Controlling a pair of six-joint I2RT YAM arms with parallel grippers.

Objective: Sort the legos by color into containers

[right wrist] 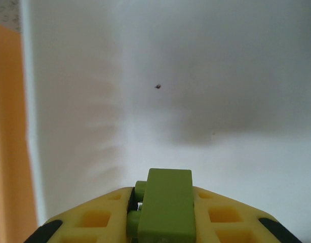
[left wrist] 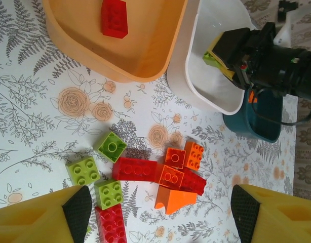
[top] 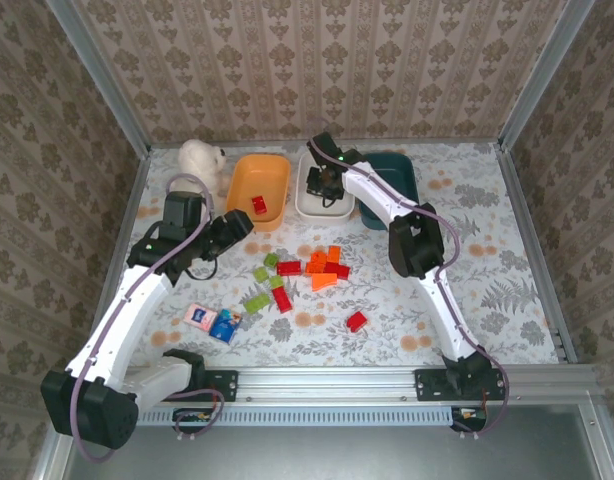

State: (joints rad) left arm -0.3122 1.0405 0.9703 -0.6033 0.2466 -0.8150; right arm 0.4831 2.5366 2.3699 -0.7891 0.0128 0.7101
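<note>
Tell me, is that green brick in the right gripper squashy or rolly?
Probably stiff: the green brick shows crisp square edges pinched in the right gripper. Likely light, being small plastic. Flat sides should stop it rolling.

Walls [top: 317,60]: beige paper with a damask pattern on three sides, rising beyond the jaws of the right gripper [top: 320,183].
Corner posts [top: 99,75]: grey metal, slanting up at the far corners.
Table cover [left wrist: 39,106]: white cloth with grey ferns and orange roses, flat beneath the jaws of the left gripper [left wrist: 160,207].
Near rail [top: 327,382]: aluminium bar, well behind both pairs of jaws.
Light: soft, even, with faint shadows.
</note>
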